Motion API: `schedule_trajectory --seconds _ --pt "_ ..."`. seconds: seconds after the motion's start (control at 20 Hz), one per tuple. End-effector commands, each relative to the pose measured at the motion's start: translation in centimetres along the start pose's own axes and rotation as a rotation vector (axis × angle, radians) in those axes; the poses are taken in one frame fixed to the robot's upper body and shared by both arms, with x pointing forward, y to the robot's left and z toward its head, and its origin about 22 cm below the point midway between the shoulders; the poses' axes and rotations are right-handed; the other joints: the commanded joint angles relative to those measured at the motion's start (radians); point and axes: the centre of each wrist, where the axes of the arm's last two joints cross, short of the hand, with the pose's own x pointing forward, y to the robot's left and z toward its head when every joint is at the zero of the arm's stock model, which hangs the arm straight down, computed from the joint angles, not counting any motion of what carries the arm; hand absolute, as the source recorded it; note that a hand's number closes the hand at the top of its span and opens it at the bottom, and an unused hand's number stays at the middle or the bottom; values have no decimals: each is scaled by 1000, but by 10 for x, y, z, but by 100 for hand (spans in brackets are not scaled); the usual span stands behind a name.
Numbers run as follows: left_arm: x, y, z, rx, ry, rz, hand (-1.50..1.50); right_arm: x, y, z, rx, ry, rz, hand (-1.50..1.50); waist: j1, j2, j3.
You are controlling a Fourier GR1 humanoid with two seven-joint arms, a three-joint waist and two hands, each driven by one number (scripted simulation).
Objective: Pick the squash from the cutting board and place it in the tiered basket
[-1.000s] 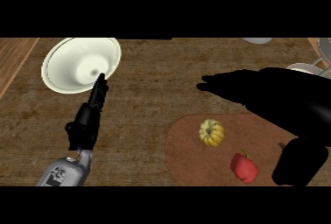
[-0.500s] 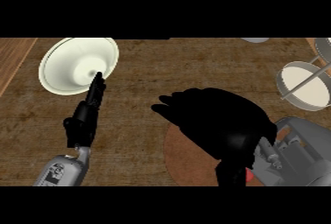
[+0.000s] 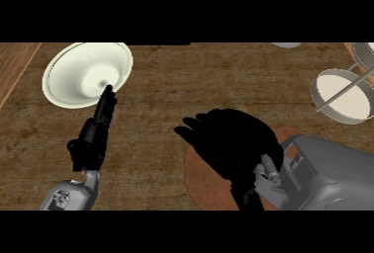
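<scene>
R hand covers cutting board; basket far-right edge.

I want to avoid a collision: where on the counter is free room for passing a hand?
Bare counter lies between the cream plate and the tiered basket, above the right hand. Another patch lies between the left hand and the cutting board. The board itself is crowded, covered by the right hand.

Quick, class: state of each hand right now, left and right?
Left hand: open, fingers straight, holding nothing, below the plate.
Right hand: over the cutting board; open or shut cannot be told, and no squash shows.
</scene>
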Motion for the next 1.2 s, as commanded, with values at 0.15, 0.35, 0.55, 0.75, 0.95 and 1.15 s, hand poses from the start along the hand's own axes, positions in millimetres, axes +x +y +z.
schedule_trajectory --seconds 0.15,0.35,0.55,0.75,0.95,1.15 --pt "6 -10 4 12 3 8 0 14 11 4 34 194 118 -150 -5 -4 0" --pt "0 -11 -2 5 -1 2 0 10 9 0 19 211 178 -150 -4 2 0" --pt "12 -14 8 -6 -5 15 0 -9 14 -11 41 233 184 -150 7 3 2" --pt "6 -2 -3 4 -1 2 0 -4 23 -7 73 184 253 -150 -1 4 1" --pt "7 -14 -4 -10 -1 4 0 10 16 -16 44 162 330 -150 6 4 1" --pt "-1 -6 1 -1 3 -11 0 3 33 -19 -1 191 318 -150 1 4 2"
